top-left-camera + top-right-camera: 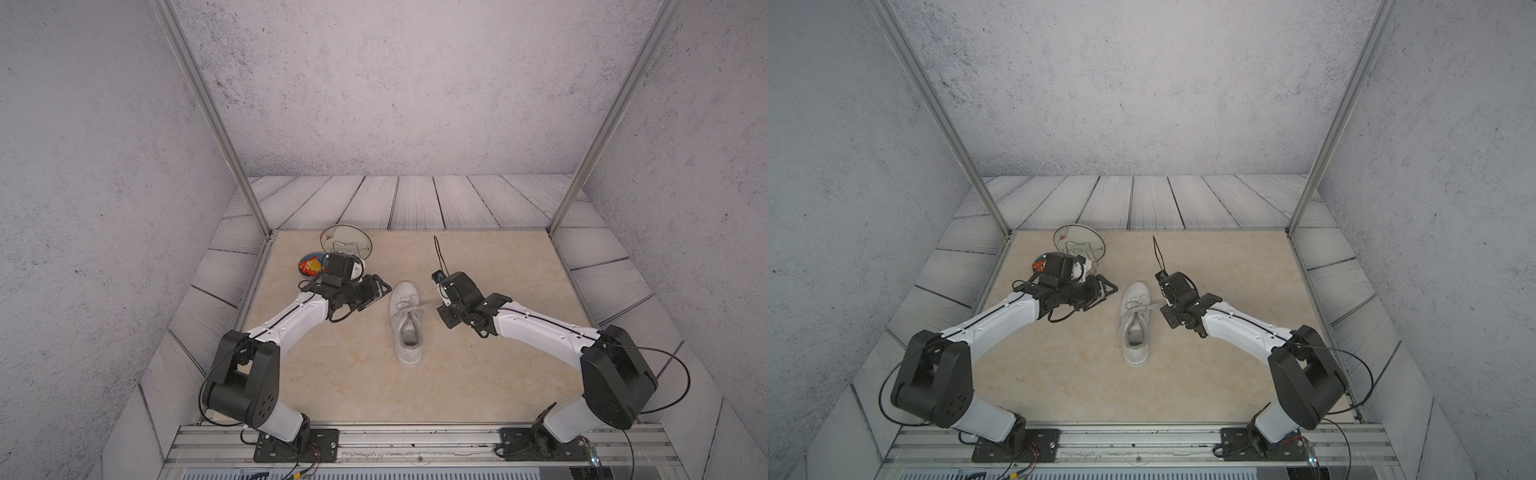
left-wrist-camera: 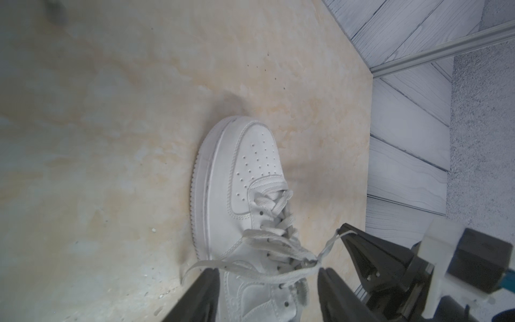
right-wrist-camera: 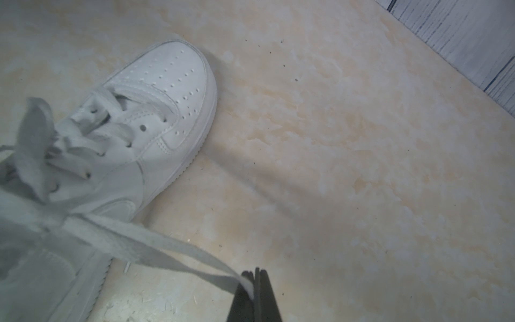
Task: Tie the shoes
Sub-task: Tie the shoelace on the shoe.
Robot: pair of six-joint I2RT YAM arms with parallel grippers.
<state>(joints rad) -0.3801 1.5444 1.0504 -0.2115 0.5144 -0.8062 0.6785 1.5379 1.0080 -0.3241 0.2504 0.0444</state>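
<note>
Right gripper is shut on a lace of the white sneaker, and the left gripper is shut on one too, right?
No: the left gripper is open; the left wrist view shows its jaws apart, gripping nothing. The right gripper is shut on a lace of the white sneaker.

Soft, even light falls from above, without glare. The sneaker (image 2: 245, 181) throws a faint shadow past its toe, and a darker band crosses the table (image 3: 362, 167) beside the sneaker. In the right wrist view the lace (image 3: 156, 245) and the sneaker's heel end are blurred.
</note>
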